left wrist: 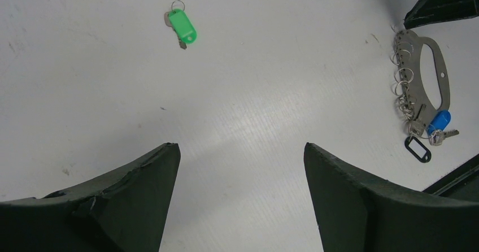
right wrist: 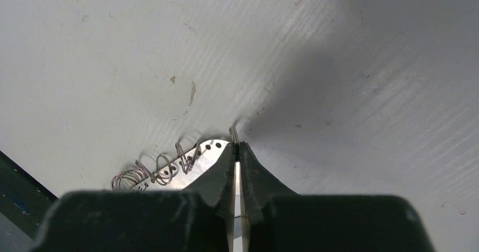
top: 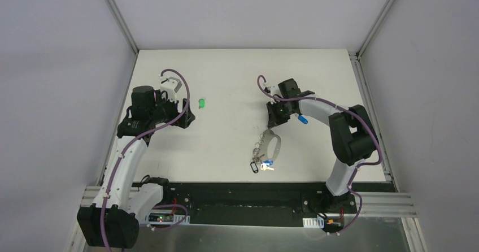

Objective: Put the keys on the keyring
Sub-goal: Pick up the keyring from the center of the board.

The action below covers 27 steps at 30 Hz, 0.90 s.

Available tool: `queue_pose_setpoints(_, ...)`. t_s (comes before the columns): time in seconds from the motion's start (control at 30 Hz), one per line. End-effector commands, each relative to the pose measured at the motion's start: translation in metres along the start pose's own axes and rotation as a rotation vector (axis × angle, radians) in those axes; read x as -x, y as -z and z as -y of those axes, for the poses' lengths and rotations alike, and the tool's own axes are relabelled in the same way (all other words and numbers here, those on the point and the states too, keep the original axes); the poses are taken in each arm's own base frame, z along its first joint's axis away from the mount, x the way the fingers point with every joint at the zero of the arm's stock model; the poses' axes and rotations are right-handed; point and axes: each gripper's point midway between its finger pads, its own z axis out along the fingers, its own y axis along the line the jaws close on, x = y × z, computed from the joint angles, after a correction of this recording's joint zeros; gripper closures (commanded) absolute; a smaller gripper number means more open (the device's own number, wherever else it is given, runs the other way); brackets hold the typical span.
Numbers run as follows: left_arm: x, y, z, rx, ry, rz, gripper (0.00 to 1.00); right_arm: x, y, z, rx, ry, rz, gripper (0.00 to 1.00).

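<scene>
The green key [top: 201,101] [left wrist: 182,27] lies alone on the white table, just right of my left gripper [top: 186,115] [left wrist: 238,146], which hovers open and empty. The pale grey keyring [top: 275,142] [left wrist: 414,60] lies mid-table with its row of small rings [right wrist: 164,167] along one side. At its near end sit the blue key [top: 266,163] [left wrist: 439,121] and a black tag [top: 254,166] [left wrist: 418,148]. My right gripper [top: 273,119] [right wrist: 238,146] is down at the keyring's far end, jaws pressed together on the plate [right wrist: 210,153] with an end ring poking out above the tips.
A small blue piece [top: 303,118] shows beside my right wrist; what it is I cannot tell. The table's dark front rail [top: 254,192] runs below the keyring. Grey walls close in the back and both sides.
</scene>
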Motion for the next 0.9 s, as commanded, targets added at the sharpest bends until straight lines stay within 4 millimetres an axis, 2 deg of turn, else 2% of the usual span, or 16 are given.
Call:
queue_pose_setpoints(0.0,0.005,0.0,0.009,-0.041,-0.033,0.02,0.17,0.023,0.012,-0.008,0.01,0.039,0.05,1.0)
queue_pose_setpoints(0.23,0.005,-0.003,0.012,-0.05,-0.09,-0.019,0.18,0.039,0.029,-0.021,0.057,0.13,0.103,1.0)
queue_pose_setpoints(0.4,0.018,-0.007,0.026,-0.083,-0.161,-0.049,0.17,0.054,0.058,-0.051,0.168,0.237,0.192,1.0)
queue_pose_setpoints(0.57,0.034,-0.016,0.078,-0.304,-0.238,-0.053,0.19,0.078,0.102,-0.092,0.303,0.352,0.322,1.0)
queue_pose_setpoints(0.67,0.055,-0.017,0.111,-0.452,-0.249,-0.019,0.23,0.09,0.134,-0.117,0.381,0.414,0.41,1.0)
queue_pose_setpoints(0.77,0.085,-0.017,0.141,-0.558,-0.229,0.022,0.28,0.099,0.165,-0.143,0.466,0.449,0.482,1.0)
queue_pose_setpoints(0.87,0.107,-0.014,0.169,-0.634,-0.229,0.045,0.29,0.104,0.189,-0.165,0.561,0.449,0.497,1.0)
